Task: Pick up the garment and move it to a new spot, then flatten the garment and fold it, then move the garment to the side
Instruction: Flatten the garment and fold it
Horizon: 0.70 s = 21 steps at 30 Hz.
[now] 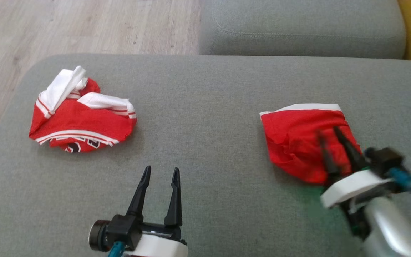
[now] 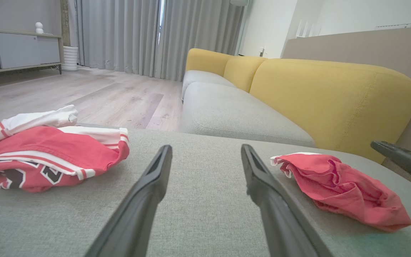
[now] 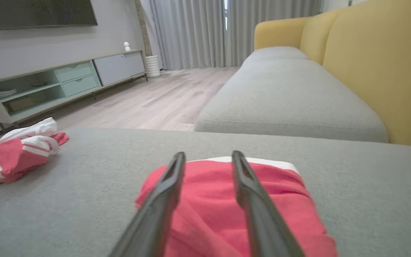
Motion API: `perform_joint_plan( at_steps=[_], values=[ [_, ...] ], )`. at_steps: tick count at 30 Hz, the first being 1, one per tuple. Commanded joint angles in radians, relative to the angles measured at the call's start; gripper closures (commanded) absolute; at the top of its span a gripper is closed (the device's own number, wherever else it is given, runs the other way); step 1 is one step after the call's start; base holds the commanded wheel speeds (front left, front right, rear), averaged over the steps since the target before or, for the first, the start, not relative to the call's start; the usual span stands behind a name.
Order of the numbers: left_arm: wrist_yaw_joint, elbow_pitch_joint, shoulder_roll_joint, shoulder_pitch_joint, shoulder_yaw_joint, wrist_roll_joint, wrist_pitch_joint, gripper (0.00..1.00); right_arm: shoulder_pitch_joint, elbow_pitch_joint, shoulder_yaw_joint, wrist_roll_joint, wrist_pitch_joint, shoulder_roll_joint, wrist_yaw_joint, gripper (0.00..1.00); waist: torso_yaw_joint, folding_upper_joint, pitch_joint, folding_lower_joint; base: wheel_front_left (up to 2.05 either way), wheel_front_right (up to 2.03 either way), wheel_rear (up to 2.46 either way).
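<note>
1. Head view is showing the red garment (image 1: 294,142) lying on the right half of the grey sofa cushion (image 1: 205,89), directly under the right claw (image 1: 327,131). The claw's fingers are pointing over its near right corner toward the white-banded far edge.
2. The right claw's fingers are standing apart above the cloth, gripping nothing that I can make out, though the head view is blurring there.
3. The left claw (image 1: 162,168) is hovering wide apart and empty near the cushion's middle, well apart from the garment, so the right arm is plainly the nearer one.
4. The garment is sitting rumpled and bunched, not flat. Its white band is running crosswise to the fingers, the red body creasing toward the robot.
5. A red-and-white jersey (image 1: 80,121) is lying crumpled at the far left, well apart.
</note>
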Motion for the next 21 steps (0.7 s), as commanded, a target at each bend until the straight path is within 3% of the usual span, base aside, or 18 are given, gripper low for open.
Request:
perform_joint_plan(
  at_steps=[1, 9, 21],
  values=[
    [-0.003, -0.04, -0.001, -0.036, 0.03, 0.005, -0.005, 0.0, -0.057, -0.029, 0.015, 0.063, 0.025, -0.048, 0.007, 1.0, 0.009, -0.0001, 0.011, 0.0001, 0.0, 0.0, 0.0],
    [-0.001, -0.035, -0.001, -0.051, 0.016, -0.003, -0.005, 0.0, -0.151, 0.084, 0.113, 0.208, 0.082, -0.18, 0.007, 1.0, 0.045, -0.0001, 0.034, 0.0001, 0.0, 0.0, 0.0],
    [0.008, -0.034, -0.001, -0.049, 0.018, -0.009, -0.005, 0.0, -0.08, 0.201, 0.441, 0.362, 0.04, -0.096, 0.007, 1.0, 0.055, -0.0001, 0.024, 0.0001, 0.0, 0.0, 0.0]
  ],
)
